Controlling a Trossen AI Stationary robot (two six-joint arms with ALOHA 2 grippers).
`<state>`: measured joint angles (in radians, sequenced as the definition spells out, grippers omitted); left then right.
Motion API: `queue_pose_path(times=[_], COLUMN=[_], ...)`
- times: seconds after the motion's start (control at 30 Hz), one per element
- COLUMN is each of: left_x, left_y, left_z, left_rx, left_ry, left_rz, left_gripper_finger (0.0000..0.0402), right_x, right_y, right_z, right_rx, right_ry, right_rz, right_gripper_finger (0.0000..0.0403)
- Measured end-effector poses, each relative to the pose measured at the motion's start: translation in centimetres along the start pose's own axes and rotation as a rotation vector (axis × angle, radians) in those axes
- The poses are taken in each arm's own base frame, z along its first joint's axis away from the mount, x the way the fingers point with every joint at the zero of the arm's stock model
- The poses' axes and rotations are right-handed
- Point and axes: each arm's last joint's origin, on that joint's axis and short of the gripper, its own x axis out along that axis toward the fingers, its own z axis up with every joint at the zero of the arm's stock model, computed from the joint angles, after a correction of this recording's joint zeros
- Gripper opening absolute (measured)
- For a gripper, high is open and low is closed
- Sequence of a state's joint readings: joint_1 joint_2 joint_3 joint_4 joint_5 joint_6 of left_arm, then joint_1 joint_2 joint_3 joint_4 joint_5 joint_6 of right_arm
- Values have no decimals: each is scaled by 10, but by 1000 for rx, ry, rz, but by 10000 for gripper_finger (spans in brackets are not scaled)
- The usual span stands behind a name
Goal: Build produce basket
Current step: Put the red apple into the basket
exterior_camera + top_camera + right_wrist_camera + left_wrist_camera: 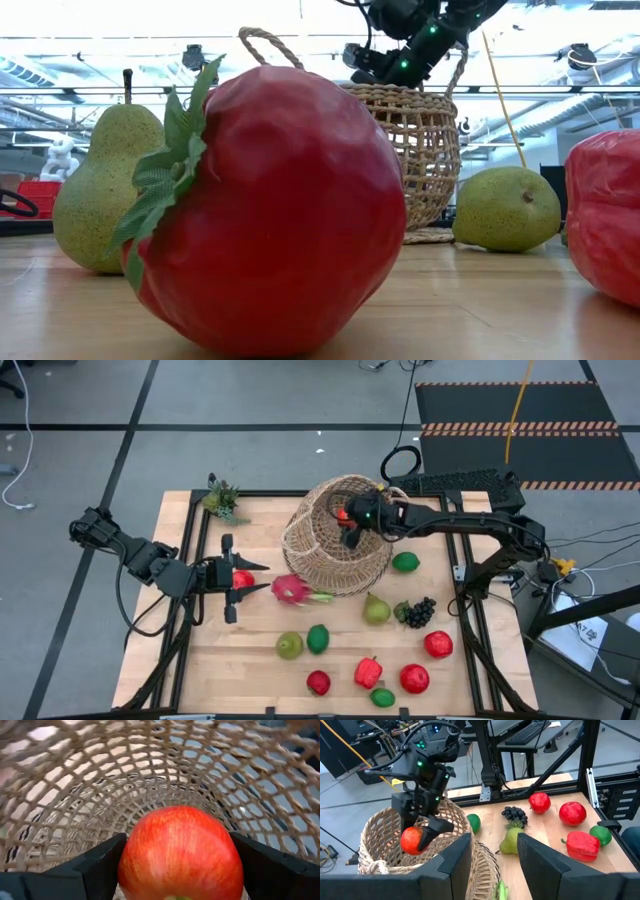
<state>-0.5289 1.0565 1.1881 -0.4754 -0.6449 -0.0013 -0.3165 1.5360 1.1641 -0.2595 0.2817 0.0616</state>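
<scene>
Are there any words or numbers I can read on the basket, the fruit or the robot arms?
None can be read.
The basket, the apple in the right gripper and the fruit on the table carry no writing.
The arms show only small green lights, no letters.
A white sheet beside the table may bear print, but it is too small to read.

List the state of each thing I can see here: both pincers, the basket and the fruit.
Right pincer: shut on a red apple, at the basket's mouth.
Left pincer: open, holding nothing, beside the basket.
Basket: on the table, no other fruit seen inside.
Pear: loose on the table, outside the basket.
Grapes: loose on the table, beside the pear.
</scene>
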Motion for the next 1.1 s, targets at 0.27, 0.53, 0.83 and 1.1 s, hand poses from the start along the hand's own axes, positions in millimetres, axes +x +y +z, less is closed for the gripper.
queue_pose_path(times=[0.27,0.53,0.83,1.1], left_x=[1,1,1,1], left_y=[-1,-1,-1,-1], left_z=[0,-1,-1,0], left_rx=[2,-5,-5,-5], left_ry=[4,4,4,4], left_rz=[0,0,0,0], left_gripper_finger=[159,159,159,159], right_x=[1,1,1,1], right_y=[-4,-5,-6,-6], right_z=[-2,-4,-8,-9], right_rx=[112,141,114,85], right_ry=[21,45,85,92], right_rz=[-5,8,1,1], right_gripper_finger=[331,331,332,349])
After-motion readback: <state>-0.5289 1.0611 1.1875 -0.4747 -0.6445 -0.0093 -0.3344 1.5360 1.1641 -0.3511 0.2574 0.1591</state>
